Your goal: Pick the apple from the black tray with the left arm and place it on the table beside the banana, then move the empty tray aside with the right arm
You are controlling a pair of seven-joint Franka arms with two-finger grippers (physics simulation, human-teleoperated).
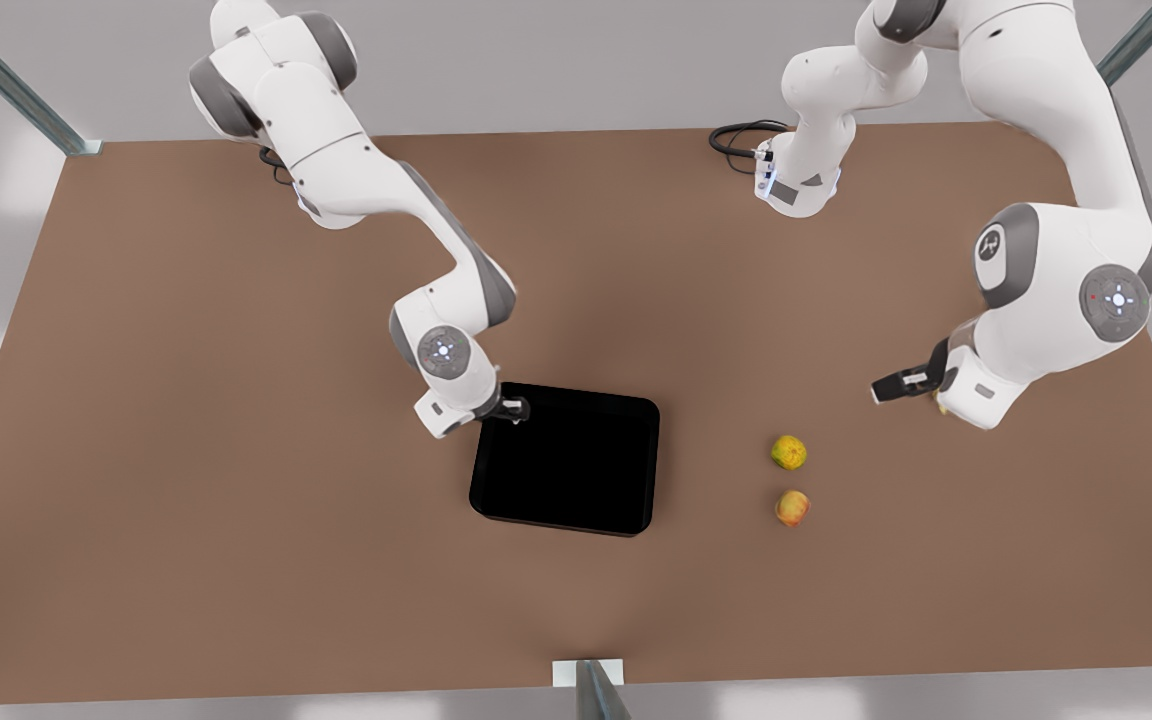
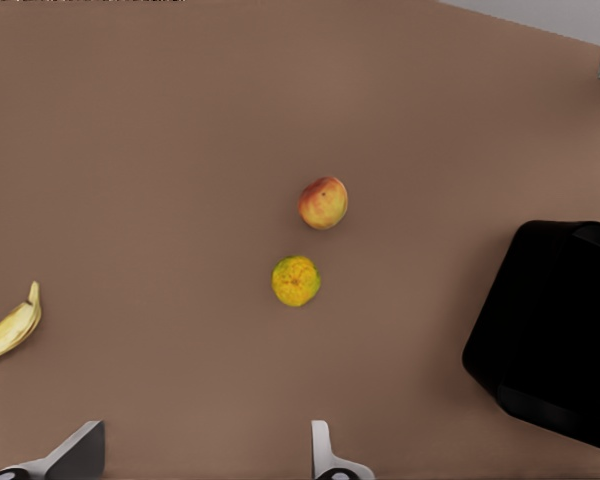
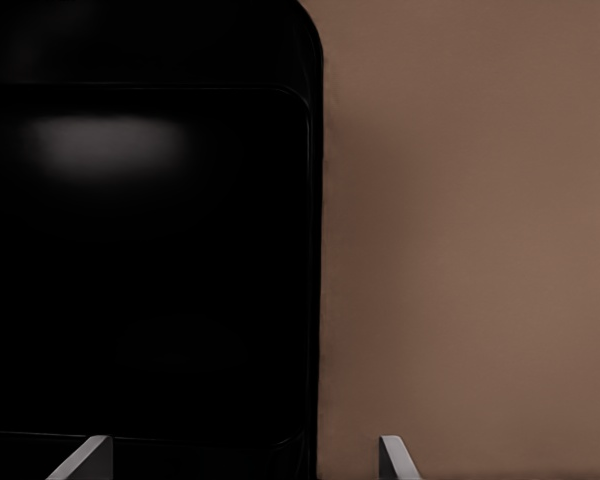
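Currently, you have the apple (image 1: 792,508) resting on the table (image 1: 236,480), out of the black tray (image 1: 566,460) and well to the front view's right of it. A yellow-green round fruit (image 1: 788,452) sits just beside the apple, apart from it. In the left wrist view the apple (image 2: 323,203) and that fruit (image 2: 296,281) lie near each other in mid-table, while the banana (image 2: 10,328) lies well apart from both; the tray's corner (image 2: 555,320) shows at the edge.

Your left gripper (image 1: 904,383) hangs above the table at the front view's right, off the fruit, holding nothing; its fingers (image 2: 325,455) stand apart.

Your right gripper (image 1: 513,409) is at the tray's far corner on the front view's left. In the right wrist view its fingers (image 3: 395,460) stand apart, straddling the tray's rim (image 3: 315,250), one over the tray's inside and one over bare table. Whether they touch the rim cannot be told.

The tray holds nothing and lies flat on the table.
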